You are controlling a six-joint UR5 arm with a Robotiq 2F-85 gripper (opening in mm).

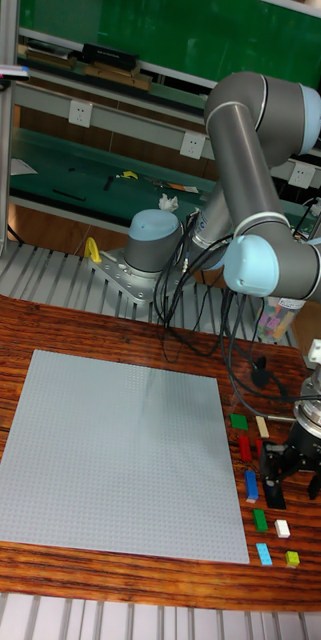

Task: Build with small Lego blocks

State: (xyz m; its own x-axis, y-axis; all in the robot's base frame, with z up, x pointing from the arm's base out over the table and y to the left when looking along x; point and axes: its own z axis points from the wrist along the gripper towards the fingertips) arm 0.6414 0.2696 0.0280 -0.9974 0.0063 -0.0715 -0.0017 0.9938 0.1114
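The desk [100, 330] is dark, red-brown wood, and most of its near half is taken up by the grey baseplate [115, 455], which lies flat and shows no bricks on its studs. The UR5 arm [245, 150] rises from its base behind the plate, bends over and comes down at the right edge of the desk.

Its gripper [302, 462] hangs over the loose bricks lined up just right of the baseplate. The jaws appear spread apart, with nothing visibly between them, though their tips are dark against dark wood and I cannot rule out contact with a brick below.

The bricks lie in two short columns: a green brick [239, 422] and a tan brick [262, 427] at the far end, a red brick [245, 446] next, then a blue brick [251, 485] and a black brick [274, 492] close to the jaws, and nearest the camera a small green brick [260, 519], a white brick [282, 528], a light blue brick [265, 554] and a yellow-green brick [292, 558].

Judging by the bare plate, the build has not begun and the step in hand is the first pick. The next move calls for centring the jaws over one brick, probably the black one, descending without nudging its neighbours, and closing squarely on its long sides.
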